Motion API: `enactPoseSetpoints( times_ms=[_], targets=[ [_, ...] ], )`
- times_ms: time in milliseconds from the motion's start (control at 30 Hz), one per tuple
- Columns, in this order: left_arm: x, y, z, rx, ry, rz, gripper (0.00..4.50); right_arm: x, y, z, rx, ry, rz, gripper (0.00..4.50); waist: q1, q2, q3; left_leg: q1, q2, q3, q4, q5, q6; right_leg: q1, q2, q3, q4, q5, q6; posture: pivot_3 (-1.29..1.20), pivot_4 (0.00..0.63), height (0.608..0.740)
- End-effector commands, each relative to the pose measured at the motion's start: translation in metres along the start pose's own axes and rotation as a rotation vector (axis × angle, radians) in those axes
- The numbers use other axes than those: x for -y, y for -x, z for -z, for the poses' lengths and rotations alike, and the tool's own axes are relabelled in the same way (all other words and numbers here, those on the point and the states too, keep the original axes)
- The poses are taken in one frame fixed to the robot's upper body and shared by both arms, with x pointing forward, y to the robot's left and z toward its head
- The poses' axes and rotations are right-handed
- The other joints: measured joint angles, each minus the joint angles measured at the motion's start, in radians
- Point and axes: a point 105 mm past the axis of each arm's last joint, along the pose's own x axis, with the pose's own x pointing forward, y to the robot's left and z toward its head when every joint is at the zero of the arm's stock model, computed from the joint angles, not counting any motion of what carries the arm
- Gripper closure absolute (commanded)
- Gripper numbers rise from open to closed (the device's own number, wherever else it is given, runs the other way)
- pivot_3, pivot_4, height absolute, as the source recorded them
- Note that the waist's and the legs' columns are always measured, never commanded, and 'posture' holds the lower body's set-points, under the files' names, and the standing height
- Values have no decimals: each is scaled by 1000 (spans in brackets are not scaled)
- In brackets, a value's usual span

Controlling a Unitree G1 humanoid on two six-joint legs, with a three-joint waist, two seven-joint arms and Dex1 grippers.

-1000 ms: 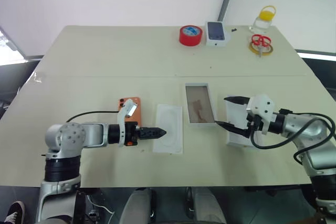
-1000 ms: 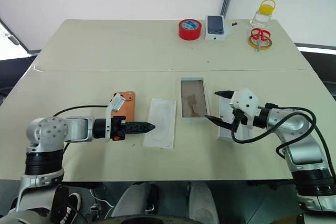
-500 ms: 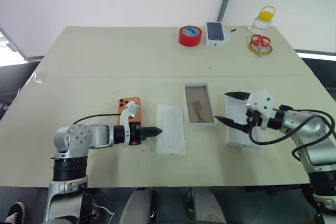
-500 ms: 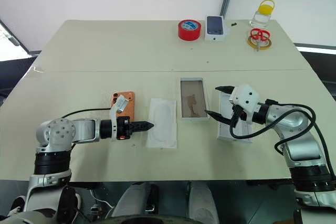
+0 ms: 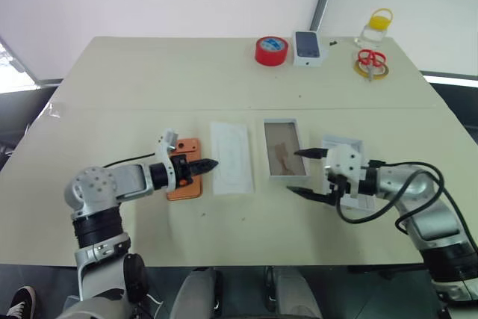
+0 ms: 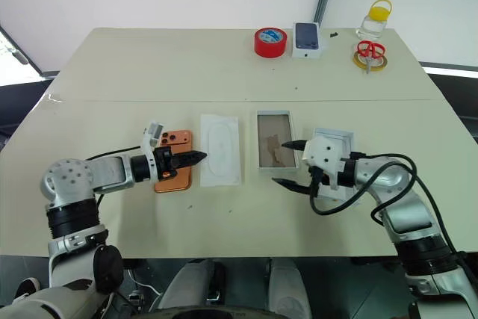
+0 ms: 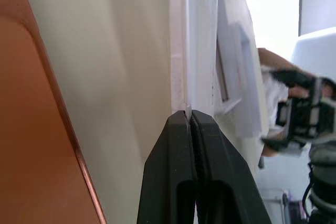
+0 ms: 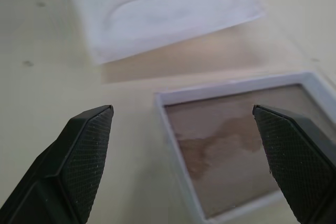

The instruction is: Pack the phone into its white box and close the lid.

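Observation:
The orange phone (image 5: 184, 183) lies flat, left of centre on the table. My left gripper (image 5: 212, 163) reaches over it and is shut on the left edge of a flat white card (image 5: 231, 158); a thin white sliver shows between the fingertips in the left wrist view (image 7: 188, 114). The white box (image 5: 284, 157), with its brown floor, sits just right of the card. The lid (image 5: 347, 145) lies right of the box, partly hidden by my right arm. My right gripper (image 5: 296, 172) hangs open by the box's near right corner, and its wrist view looks at that corner (image 8: 181, 114).
At the table's far edge stand a red tape roll (image 5: 270, 51), a dark-screened phone on a small white box (image 5: 307, 45), red scissors on a yellow ring (image 5: 370, 63) and a yellow-lidded jar (image 5: 376, 26).
The left gripper drew back to the left and away from me, and the white card went with it. The right gripper swung left from over the lid to the box's near corner.

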Motion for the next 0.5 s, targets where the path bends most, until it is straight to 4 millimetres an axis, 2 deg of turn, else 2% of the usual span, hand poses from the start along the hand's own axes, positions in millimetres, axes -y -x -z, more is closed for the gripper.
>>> enactPoseSetpoints(
  times_ms=[33,200,233,300,500],
  targets=[
    [16,-3,-10,44,-15,56,4480,8,-9,-9,23,53,-24,22,0,-1,0,0,0,0,0,0,0,0,0,0,0,0,0,0,150,740],
    [23,-8,-19,96,-72,29,4480,12,-23,7,-43,98,-123,22,0,-2,1,0,0,0,0,1,-2,0,0,0,0,0,0,0,150,740],
    [24,-8,-19,90,-76,30,4495,11,-25,11,-62,106,-153,283,0,-2,1,0,0,-1,0,1,-2,0,0,0,0,0,0,0,150,740],
    [30,-5,-26,133,-83,49,4500,11,-26,15,-73,95,-193,835,0,-2,1,0,0,-1,0,2,-3,0,0,0,0,0,0,0,150,740],
    [40,4,-39,200,-87,97,4500,10,-34,23,-103,134,-246,3852,-4,-2,1,0,0,-1,0,2,-4,0,0,0,0,0,0,0,150,740]
  ],
)
